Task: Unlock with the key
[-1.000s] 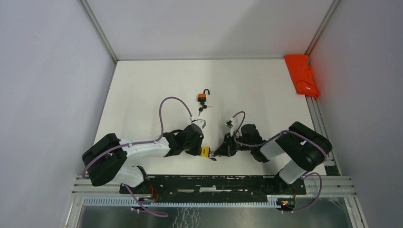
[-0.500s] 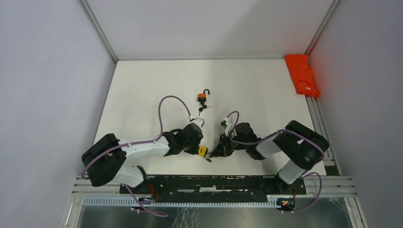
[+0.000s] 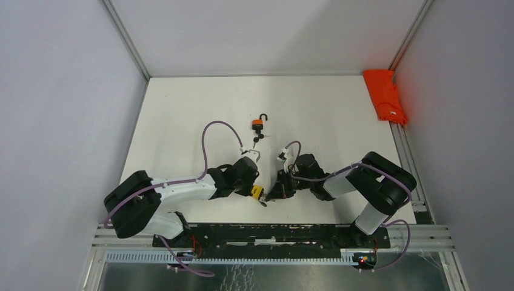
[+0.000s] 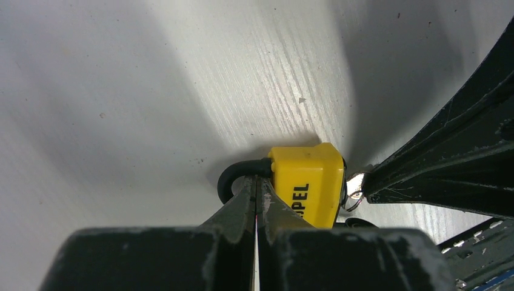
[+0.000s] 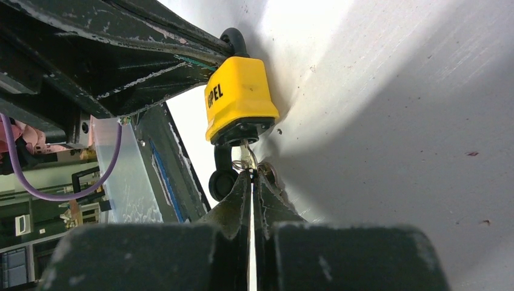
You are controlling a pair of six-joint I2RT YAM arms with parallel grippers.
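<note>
The left hand [image 4: 256,189] clamped the boxy yellow padlock [image 4: 306,182], the right hand [image 5: 250,177] pinched the silver key [image 5: 245,153] in its keyhole; seemingly not yet unlocked.

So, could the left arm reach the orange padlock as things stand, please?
Probably not yet: the way to the orange padlock looks free, but the left gripper is shut on the yellow padlock.

Bright diffuse light, soft shadows, blurred wrist foregrounds

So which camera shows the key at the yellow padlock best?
Right wrist: the key sits in the yellow padlock, pinched by the right gripper. Left wrist shows only its ring; top external, a speck.
</note>
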